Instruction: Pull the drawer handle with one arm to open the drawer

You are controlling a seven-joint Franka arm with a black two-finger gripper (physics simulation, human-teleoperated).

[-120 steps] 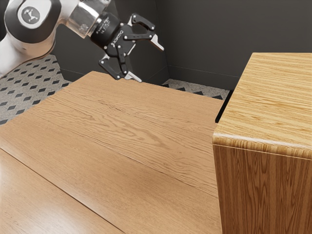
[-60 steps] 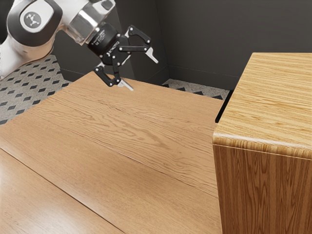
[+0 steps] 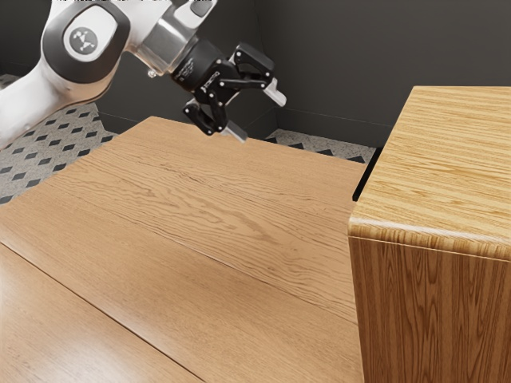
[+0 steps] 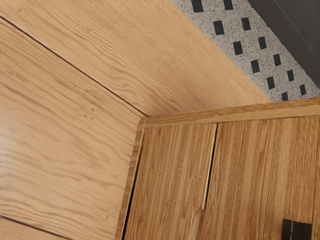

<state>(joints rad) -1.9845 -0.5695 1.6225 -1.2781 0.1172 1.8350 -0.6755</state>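
Arm (image 3: pixel 72 56) is noted at the exterior view's upper left. The jaws are spread wide and held above the far edge of the desk (image 3: pixel 200 231), tips tilted down toward the exterior view's right. The drawer cabinet (image 3: pixel 435 239) is placed at the exterior view's right end of the desk, well apart from the jaws. In the wrist view, 2 wooden front panels (image 4: pixel 170 185) are recorded side by side, flush, split by 1 thin seam. A small dark block (image 4: pixel 295 231) is seen on the front; whether it is the handle cannot be told.
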